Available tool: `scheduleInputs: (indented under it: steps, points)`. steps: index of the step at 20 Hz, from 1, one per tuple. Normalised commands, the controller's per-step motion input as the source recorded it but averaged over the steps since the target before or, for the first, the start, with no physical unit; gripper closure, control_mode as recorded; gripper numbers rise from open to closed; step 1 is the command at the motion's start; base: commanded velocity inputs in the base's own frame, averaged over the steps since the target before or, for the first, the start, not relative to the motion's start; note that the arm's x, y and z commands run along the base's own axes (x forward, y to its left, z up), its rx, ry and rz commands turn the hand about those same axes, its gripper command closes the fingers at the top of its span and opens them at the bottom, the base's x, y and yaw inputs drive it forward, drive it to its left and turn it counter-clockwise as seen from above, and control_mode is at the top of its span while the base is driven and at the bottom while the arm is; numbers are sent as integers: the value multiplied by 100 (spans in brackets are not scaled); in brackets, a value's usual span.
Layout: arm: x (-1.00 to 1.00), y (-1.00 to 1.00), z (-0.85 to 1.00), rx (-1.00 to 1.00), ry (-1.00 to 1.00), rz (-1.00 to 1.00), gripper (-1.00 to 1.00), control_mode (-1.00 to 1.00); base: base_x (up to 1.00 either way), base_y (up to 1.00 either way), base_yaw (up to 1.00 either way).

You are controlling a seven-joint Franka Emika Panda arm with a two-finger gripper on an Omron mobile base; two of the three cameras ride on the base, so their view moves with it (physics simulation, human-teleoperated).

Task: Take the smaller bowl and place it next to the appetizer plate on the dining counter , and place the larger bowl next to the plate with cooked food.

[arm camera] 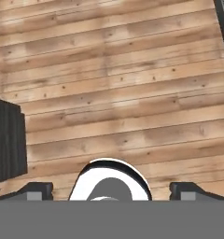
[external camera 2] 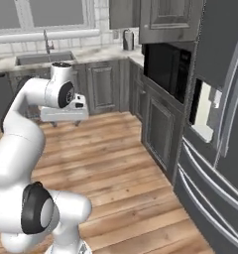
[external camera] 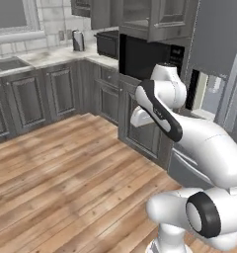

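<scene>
My gripper (external camera 2: 65,122) hangs at mid height over the wooden floor (external camera 2: 121,163), on a folded arm, and points down. Its jaws are open and hold nothing; in the hand view the two fingertips (arm camera: 37,189) stand far apart, with bare floor planks (arm camera: 114,93) beyond them. From the left base view, the hand (external camera: 140,117) sits in front of the dark cabinets. The smaller bowl, the larger bowl, the appetizer plate, the plate with cooked food and the dining counter are all out of view.
A marble wall counter with a sink (external camera 2: 41,58) runs along the back. A built-in black oven (external camera 2: 165,69) and a tall grey fridge (external camera 2: 220,124) line the right side. A dark cabinet face (arm camera: 6,140) is at the hand view's left.
</scene>
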Motion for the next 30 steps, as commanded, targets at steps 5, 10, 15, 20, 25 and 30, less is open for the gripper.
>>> scheduleInputs:
  steps: [5,10,15,20,25,30]
  points:
    - [0,0,0,0,0,0,-100,100,100,39,-39]
    - [0,0,0,0,0,0,-100,100,100,31,-41]
    - [0,0,0,0,0,0,-100,100,100,39,-44]
    - [0,0,0,0,0,0,-100,100,100,41,-47]
    - [0,0,0,0,0,0,-100,100,97,43,-53]
    - [0,0,0,0,0,0,-100,100,69,52,-60]
